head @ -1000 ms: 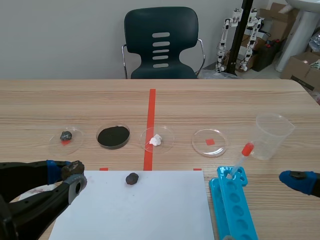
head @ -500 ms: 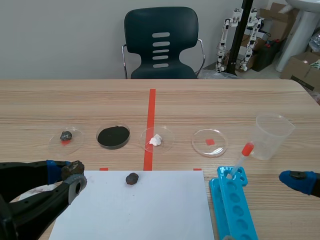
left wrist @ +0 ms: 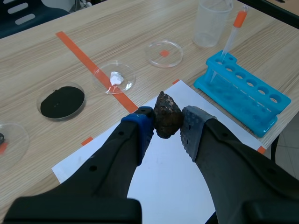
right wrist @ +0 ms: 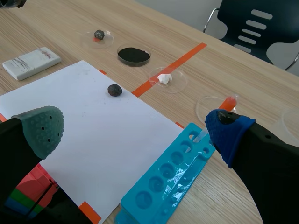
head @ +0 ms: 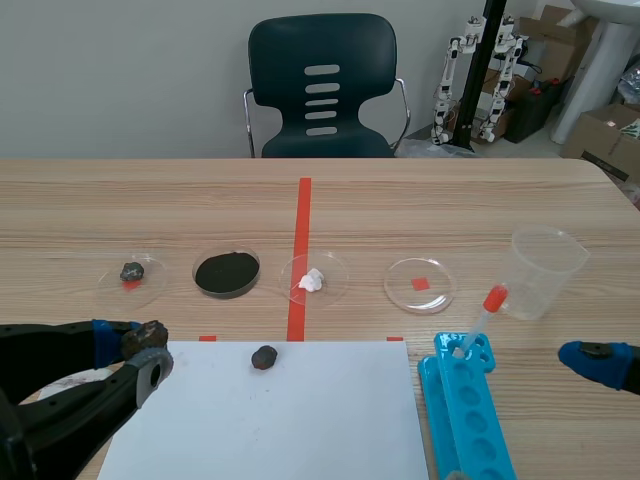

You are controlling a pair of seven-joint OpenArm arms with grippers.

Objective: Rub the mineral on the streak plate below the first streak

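Note:
My left gripper (left wrist: 167, 127) is shut on a dark brown mineral (left wrist: 167, 114), held above the near left corner of a white paper sheet (head: 280, 415). In the scene view this gripper (head: 146, 350) sits low at the left with the mineral (head: 147, 337) at its tip. The white streak plate (right wrist: 31, 62) lies left of the sheet and carries reddish streaks; in the scene view the streak plate (head: 68, 381) is mostly hidden by my left arm. My right gripper (right wrist: 135, 127) stands open over the table's right side, holding nothing.
A second dark mineral (head: 264, 357) rests on the sheet's far edge. Behind it stand several petri dishes: small rock (head: 133, 275), black powder (head: 227, 272), white bit (head: 313, 280), empty (head: 420, 285). A plastic beaker (head: 545, 272), pipette (head: 482, 315) and blue tube rack (head: 465, 410) are at right.

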